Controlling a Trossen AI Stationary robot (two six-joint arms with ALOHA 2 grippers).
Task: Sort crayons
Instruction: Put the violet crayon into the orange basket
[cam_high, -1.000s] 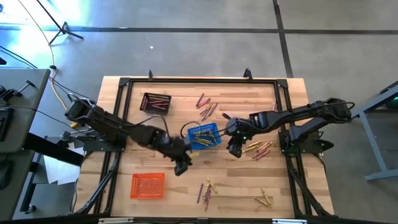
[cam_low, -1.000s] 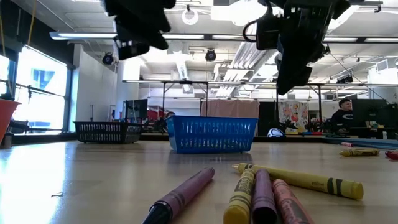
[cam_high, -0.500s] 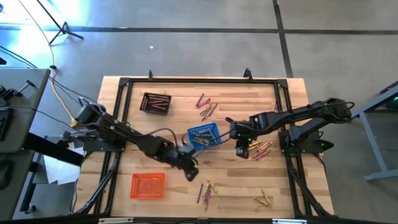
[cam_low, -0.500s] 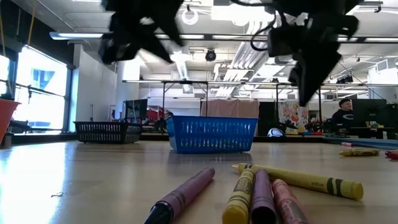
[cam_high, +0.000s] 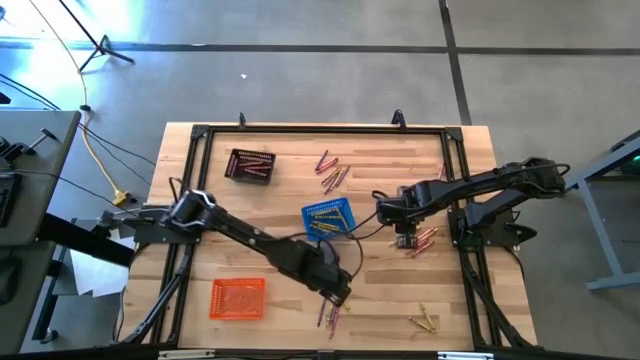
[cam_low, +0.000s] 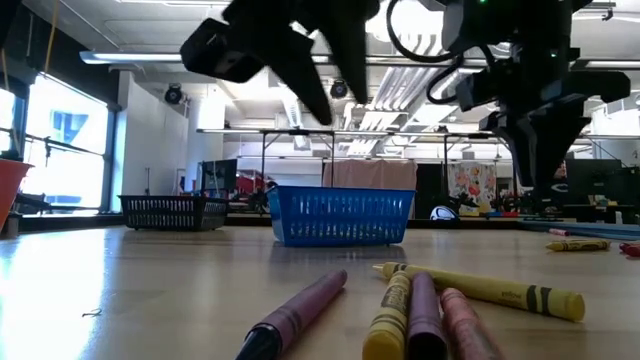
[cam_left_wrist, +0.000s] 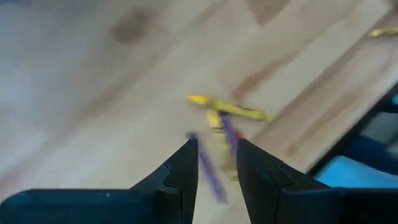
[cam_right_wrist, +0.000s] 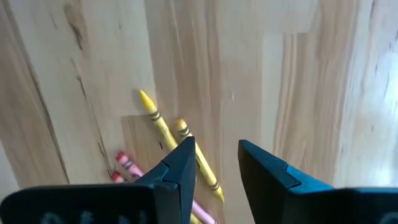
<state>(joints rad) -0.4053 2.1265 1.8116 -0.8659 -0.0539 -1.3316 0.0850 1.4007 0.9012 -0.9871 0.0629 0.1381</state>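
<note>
Left wrist view blurry: crayons (cam_left_wrist: 219, 127) smeared past open left claw (cam_left_wrist: 216, 163).

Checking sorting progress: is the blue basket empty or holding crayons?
Holding crayons: the high view shows yellow sticks inside the blue basket. Their number is too small to tell.

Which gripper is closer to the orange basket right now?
Left. The left gripper hangs just right of the orange basket, over loose crayons. The right gripper is far across the table, beyond the blue basket.
</note>
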